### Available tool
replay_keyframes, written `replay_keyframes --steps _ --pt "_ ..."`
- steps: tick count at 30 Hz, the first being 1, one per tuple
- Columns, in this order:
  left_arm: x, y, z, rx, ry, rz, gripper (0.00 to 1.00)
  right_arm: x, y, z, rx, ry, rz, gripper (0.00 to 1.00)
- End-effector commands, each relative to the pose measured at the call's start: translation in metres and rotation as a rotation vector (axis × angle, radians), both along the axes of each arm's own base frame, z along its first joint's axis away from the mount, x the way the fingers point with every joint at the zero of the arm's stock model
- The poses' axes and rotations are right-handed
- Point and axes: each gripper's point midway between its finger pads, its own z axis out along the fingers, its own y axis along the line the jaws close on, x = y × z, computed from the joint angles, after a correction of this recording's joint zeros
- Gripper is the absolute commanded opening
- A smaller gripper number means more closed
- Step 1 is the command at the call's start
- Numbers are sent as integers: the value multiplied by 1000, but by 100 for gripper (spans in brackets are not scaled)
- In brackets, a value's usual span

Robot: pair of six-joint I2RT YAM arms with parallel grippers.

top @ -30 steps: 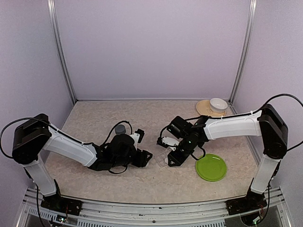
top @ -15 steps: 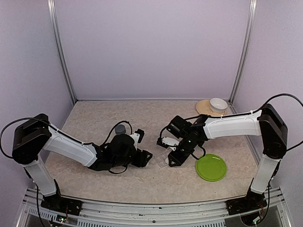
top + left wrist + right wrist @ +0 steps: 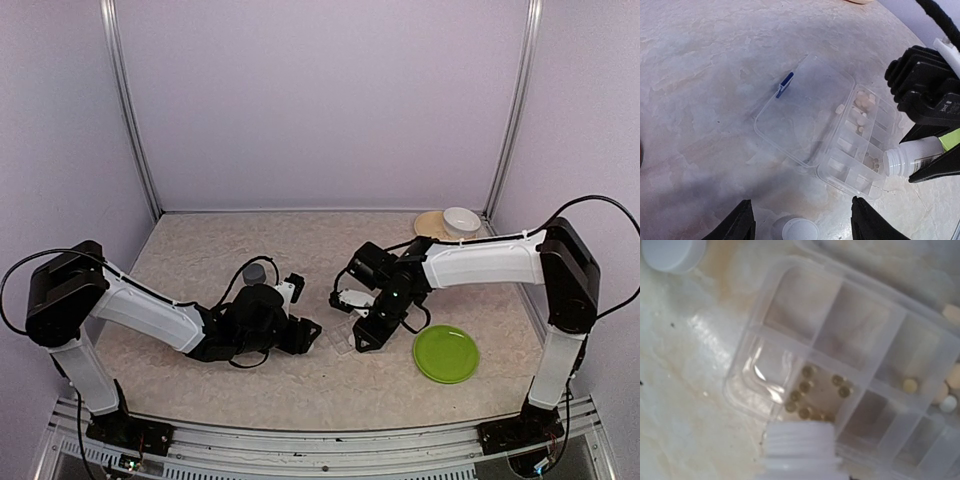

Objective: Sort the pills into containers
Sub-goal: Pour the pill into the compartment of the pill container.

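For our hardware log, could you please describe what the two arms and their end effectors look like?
The left arm and right arm have white shells with black joints. Thin black cables loop off the shoulders. The left end effector and right end effector are black, each with two blocky fingers; the right one bears a small white marking.

green plate (image 3: pixel 446 353), white bowl (image 3: pixel 460 220), grey-capped bottle (image 3: pixel 254 272)
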Motion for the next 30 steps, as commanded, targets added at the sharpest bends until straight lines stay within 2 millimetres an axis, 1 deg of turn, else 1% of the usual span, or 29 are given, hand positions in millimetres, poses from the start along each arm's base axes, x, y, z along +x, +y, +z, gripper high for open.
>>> replay_keyframes --steps 1,9,15,22,30 --pt "1 -1 6 -30 -7 -1 65 -8 -5 -7 -55 39 28 2" --pt "1 -2 7 -31 -9 -4 65 -7 -4 -3 -61 40 36 2" --pt "1 -2 8 -30 -11 -3 65 -6 -2 -3 -59 37 42 3" --pt "2 -2 9 -30 -14 -3 65 -2 1 2 -49 22 45 3" --pt "3 -2 10 -26 -17 0 65 -2 3 -1 -20 11 39 3"
